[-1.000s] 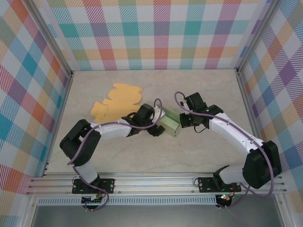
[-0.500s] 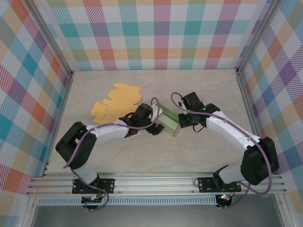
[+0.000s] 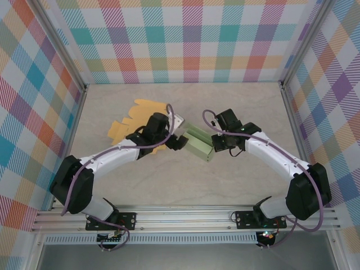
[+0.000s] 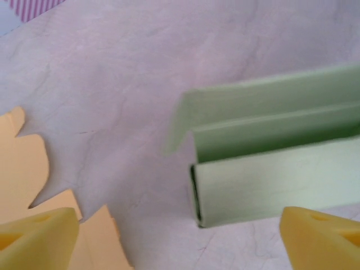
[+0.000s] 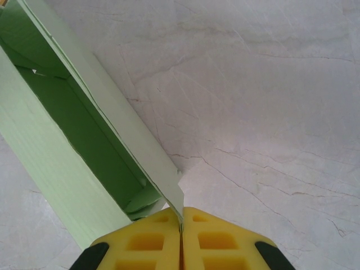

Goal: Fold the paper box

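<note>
Axis of green paper box [image 3: 199, 145] runs 11-to-5 o'clock; right gripper [image 5: 181, 223] pinches its flap edge; left gripper [image 4: 180, 242] gapes empty, box end at its 3 o'clock.

light: bright, even | shadows: faint | left wrist: soft, perhaps motion-blurred

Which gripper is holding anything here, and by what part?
The right gripper is shut on the green paper box, pinching the corner of its open flap. The left gripper is open at the box's end, holding nothing.
</note>
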Controlling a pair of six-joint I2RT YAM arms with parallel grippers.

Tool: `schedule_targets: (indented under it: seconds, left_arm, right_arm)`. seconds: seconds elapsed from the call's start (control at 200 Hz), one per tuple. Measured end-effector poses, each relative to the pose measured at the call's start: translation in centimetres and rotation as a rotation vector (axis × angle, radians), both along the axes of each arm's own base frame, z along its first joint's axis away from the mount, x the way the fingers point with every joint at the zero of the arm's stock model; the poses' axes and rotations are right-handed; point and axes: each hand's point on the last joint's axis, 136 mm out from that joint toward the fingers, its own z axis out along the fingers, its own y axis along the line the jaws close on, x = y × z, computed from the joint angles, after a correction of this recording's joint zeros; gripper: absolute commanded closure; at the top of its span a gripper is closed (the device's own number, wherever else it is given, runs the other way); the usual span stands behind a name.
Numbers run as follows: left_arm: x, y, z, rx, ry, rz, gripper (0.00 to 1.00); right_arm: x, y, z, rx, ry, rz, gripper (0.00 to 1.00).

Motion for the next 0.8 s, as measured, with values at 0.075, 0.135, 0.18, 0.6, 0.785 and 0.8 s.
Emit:
schedule_targets:
  seconds: [0.075,0.135,0.18,0.6,0.785,0.8]
  left_arm:
    - [0.6,0.1,1.2,-0.020,-0.001,-0.038,0.13]
    - [0.5,-0.1,1.5,-0.020,-0.002,-0.089,0.10]
    - [0.1,-0.6,1.3,-0.018,0.005,-0.132,0.07]
    - [-1.2,-0.5,-6.7,0.101,0.140,-0.212,0.07]
    - [-1.1,-1.1,-8.5,0.090,0.182,-0.219,0.16]
    - [-1.1,-1.1,-8.5,0.086,0.184,-0.217,0.16]
  right_arm:
    - [0.0,0.1,-0.1,-0.001,0.003,0.002,0.91]
    - [0.0,0.1,-0.3,-0.005,0.008,0.002,0.91]
    - [0.0,0.1,-0.4,-0.006,0.010,0.002,0.91]
    - [0.4,0.4,-0.2,-0.002,0.007,0.007,0.91]
    - [0.3,0.7,-0.1,0.011,0.014,0.014,0.91]
    - [0.2,0.7,-0.1,0.014,0.016,0.016,0.91]
